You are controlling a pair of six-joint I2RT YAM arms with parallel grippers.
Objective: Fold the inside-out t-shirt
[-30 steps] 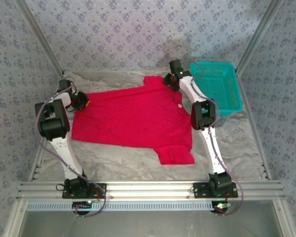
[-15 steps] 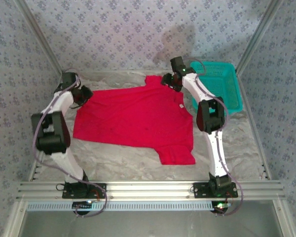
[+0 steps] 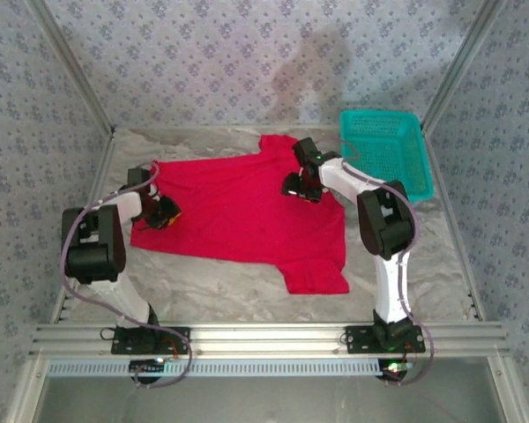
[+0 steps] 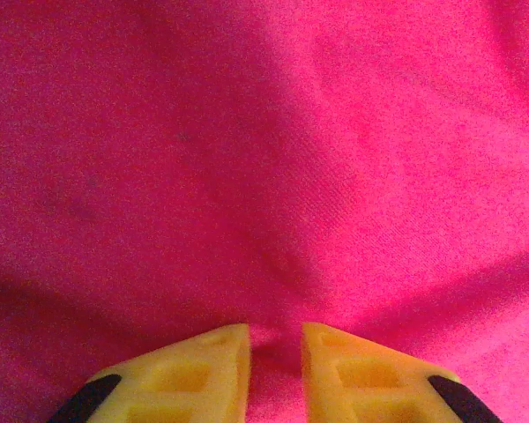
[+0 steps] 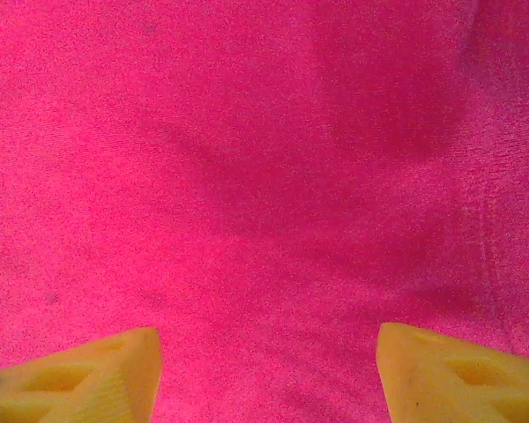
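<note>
While the left arm [image 3: 93,238] and the right arm [image 3: 388,225] bend inward over the counter [image 3: 247,291], the shirt [image 3: 238,211] lies spread flat across the middle of its crumpled pale surface.

Top view: the red cloth runs sideways. Its straight hem edge faces the left arm and its two short sleeves lie toward the right arm. One sleeve [image 3: 269,145] points away from the arm bases and the other [image 3: 317,278] points toward them. A few shallow wrinkles show, and the cloth is not yet folded.

The left tool [image 3: 165,211] sits over the shirt's left part, just inside the hem. Left wrist view: its two yellow fingers [image 4: 203,374] stand close together with a narrow slit between them. Creases in the cloth run toward that slit, and a low ridge of red lies in it. Whether the fingers pinch this ridge or merely stand beside it cannot be told.

The right tool [image 3: 298,187] sits over the shirt's right part, about midway between the sleeves. Right wrist view: its yellow fingers [image 5: 84,374] are spread wide, one at each lower corner, with smooth red cloth between them and nothing held.

The basket [image 3: 383,154], of teal mesh, stands at the far right corner of the counter. It is near the shirt's right edge and apart from both tools.
</note>
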